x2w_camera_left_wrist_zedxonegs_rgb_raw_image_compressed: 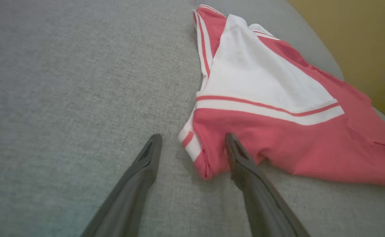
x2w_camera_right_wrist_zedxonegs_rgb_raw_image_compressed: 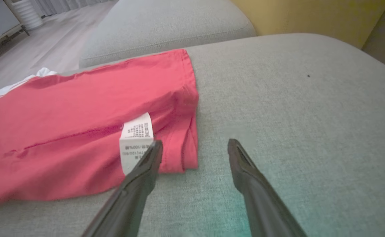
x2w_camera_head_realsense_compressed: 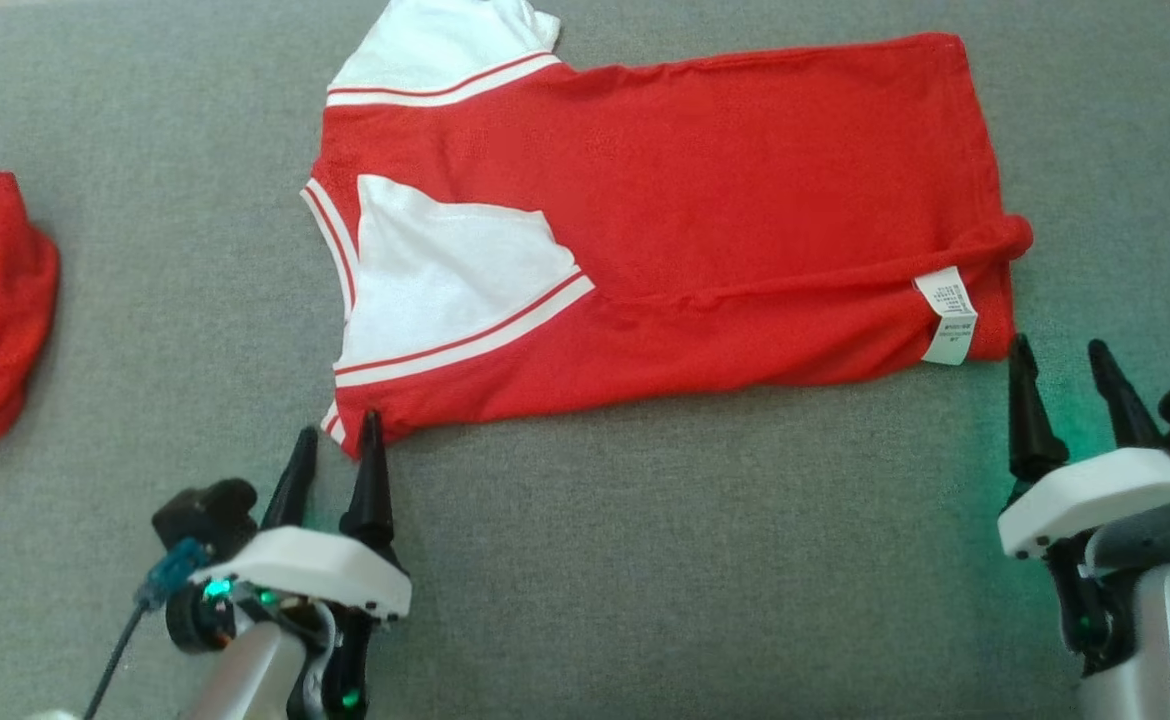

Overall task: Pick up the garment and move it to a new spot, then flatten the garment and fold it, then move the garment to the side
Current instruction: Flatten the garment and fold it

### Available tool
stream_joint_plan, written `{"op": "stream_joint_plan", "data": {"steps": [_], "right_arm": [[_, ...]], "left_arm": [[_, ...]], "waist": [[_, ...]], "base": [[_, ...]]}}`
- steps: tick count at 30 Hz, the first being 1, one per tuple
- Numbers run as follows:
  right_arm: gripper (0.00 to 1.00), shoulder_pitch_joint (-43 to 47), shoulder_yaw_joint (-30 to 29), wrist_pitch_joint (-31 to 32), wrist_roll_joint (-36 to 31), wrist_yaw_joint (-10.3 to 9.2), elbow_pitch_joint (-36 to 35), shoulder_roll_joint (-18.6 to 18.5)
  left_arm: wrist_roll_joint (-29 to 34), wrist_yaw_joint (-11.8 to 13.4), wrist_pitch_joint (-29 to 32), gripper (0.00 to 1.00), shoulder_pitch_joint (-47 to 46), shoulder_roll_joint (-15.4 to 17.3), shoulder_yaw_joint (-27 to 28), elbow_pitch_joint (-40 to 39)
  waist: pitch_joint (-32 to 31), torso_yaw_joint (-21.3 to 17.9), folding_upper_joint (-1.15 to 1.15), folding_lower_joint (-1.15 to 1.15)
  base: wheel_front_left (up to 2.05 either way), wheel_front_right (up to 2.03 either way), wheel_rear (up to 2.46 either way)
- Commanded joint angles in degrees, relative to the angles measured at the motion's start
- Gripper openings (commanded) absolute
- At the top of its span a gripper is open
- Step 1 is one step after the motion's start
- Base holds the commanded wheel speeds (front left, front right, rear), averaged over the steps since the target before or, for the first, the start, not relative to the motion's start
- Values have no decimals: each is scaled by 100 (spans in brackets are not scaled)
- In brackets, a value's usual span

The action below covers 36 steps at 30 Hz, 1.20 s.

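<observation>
The red-and-white garment lies folded flat on the grey sofa. The left gripper is at its collar corner and the right gripper is beside its label. Both have jaws wide and empty.

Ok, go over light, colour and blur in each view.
Head view: even soft light, shirt deep red, green glow on the cushion beside the right gripper. Left wrist view: shirt washed to pink, fingers soft. Right wrist view: green cast between the fingers, label print partly readable.
</observation>
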Motion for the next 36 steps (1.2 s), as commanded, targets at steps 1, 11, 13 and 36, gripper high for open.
{"op": "stream_joint_plan", "data": {"steps": [1, 11, 13, 36], "right_arm": [[100, -157, 165, 12, 13, 41, -133, -37], [100, -478, 275, -74, 85, 41, 630, -37], [100, -592, 283, -107, 129, 41, 811, -37], [0, -412, -152, 260, 105, 41, 227, -37]], "left_arm": [[-49, -16, 67, 100, -209, 9, 171, 0], [-27, -265, -142, 0, -441, -131, 49, 112], [9, -260, -210, 0, -455, -120, 49, 69], [310, 54, -150, 0, -2, 589, 115, -1816]], "waist": [[41, -17, 0, 1], [101, 69, 0, 1], [77, 110, 0, 1], [-606, 243, 0, 1]], "base": [[0, 0, 0], [0, 0, 0], [0, 0, 0], [0, 0, 0]]}}
